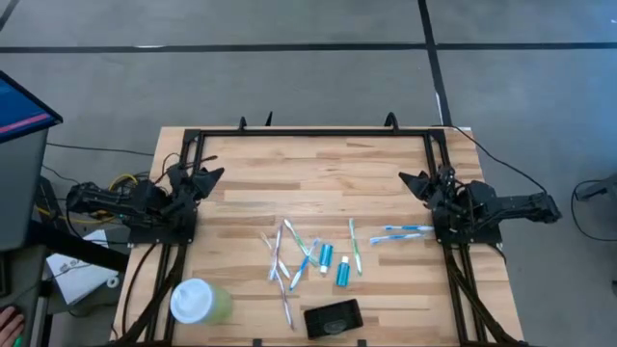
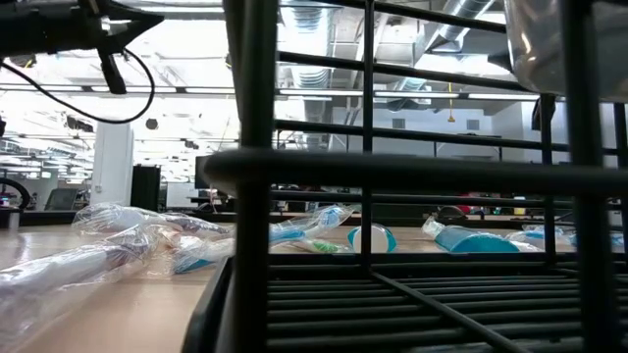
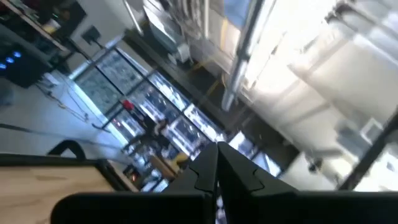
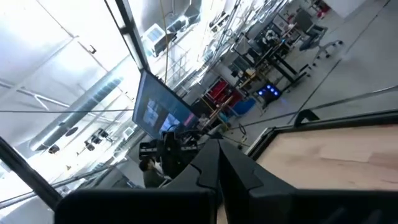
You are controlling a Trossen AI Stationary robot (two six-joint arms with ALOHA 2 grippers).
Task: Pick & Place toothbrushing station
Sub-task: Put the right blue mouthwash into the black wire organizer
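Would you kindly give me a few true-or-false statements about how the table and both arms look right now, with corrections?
1. The black holder sits near the table's front edge, with no toothbrush in it. True.
2. The left claw is clamped on a toothbrush. False: it is shut on nothing, parked at the table's left side.
3. The two teal tubes lie among the scattered toothbrushes mid-table. True.
4. The pale green cup stands beside the right claw. False: it lies near the front left corner, far from that claw.
5. The right claw is wide open. False: it is shut and empty.
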